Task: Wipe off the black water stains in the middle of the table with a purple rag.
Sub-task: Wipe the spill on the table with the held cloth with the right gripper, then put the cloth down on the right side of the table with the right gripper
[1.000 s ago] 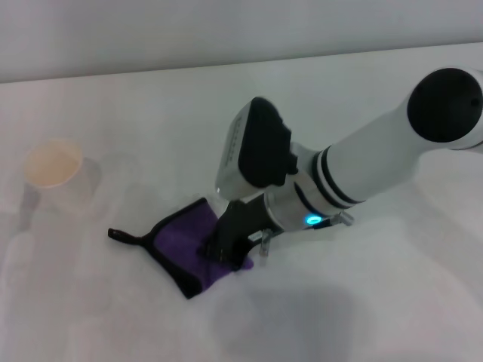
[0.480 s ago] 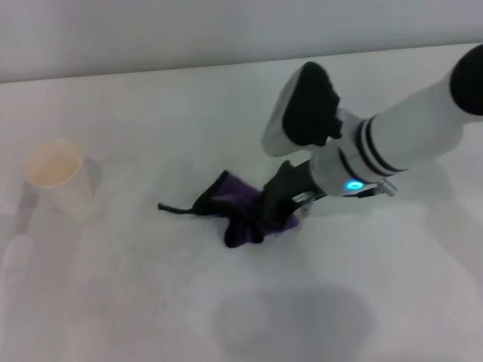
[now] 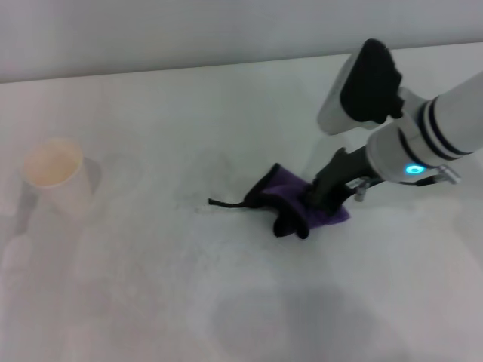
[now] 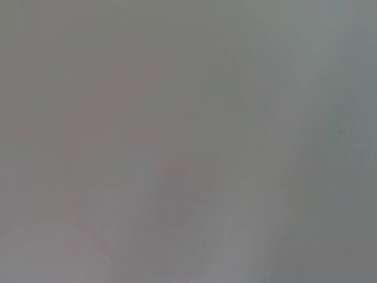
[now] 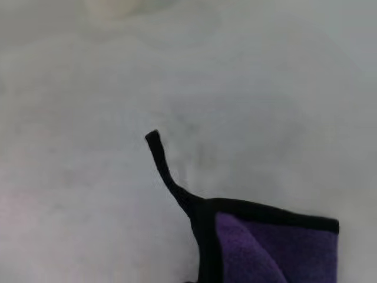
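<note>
The right hand point(image 3: 326, 197), right of frame centre, is clamped on the bunched purple rag point(image 3: 296, 204), pressing it to the counter point(image 3: 151, 286). No black blot is visible; only faint smudges remain, so wiping appears nearly complete.

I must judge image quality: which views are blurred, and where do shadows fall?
Head view: soft; a grey shadow lies on the table near the front edge. Left wrist view: featureless grey blur. Right wrist view: the purple rag is fairly sharp, the paper cup hazy.
</note>
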Available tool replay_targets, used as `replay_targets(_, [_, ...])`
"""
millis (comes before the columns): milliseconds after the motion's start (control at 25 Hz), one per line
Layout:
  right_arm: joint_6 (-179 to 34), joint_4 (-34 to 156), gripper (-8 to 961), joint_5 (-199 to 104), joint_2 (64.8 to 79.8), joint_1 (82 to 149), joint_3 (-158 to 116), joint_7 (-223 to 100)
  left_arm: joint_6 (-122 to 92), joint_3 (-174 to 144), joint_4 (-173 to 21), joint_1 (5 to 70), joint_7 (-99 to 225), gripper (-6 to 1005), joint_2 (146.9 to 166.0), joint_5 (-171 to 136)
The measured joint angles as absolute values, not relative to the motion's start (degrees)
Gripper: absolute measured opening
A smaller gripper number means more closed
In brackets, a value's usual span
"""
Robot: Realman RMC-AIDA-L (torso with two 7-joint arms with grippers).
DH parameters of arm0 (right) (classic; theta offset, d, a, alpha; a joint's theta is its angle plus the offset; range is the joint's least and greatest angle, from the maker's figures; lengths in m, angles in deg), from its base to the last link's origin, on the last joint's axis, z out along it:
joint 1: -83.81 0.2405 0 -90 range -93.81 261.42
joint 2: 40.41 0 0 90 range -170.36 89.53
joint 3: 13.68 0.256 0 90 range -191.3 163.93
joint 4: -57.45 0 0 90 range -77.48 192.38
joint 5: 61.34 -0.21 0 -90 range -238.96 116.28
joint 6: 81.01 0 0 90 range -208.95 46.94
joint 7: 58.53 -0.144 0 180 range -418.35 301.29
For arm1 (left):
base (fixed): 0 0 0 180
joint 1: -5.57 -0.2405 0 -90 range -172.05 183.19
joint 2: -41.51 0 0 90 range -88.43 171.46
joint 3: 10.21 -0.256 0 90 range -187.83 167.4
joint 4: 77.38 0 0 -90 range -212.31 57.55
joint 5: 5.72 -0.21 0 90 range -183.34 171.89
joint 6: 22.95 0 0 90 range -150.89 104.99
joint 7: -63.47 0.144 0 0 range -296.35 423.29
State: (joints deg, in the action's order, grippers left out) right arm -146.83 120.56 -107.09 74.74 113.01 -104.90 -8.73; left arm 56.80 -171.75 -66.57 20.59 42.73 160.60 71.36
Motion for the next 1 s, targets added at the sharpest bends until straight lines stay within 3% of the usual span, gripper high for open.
replay_targets(400, [-150.8, 123.6, 56, -107.2, 75.24, 111.8, -107.8, -11.5, 56.8, -171.8, -66.6, 20.8, 42.7, 889, 160.6, 71.4])
replay_targets(1000, [-142.5, 123.6, 182, -106.8, 74.94, 111.2, -112.6, -16.7, 56.8, -171.8, -66.6, 20.8, 42.7, 889, 160.6, 71.4])
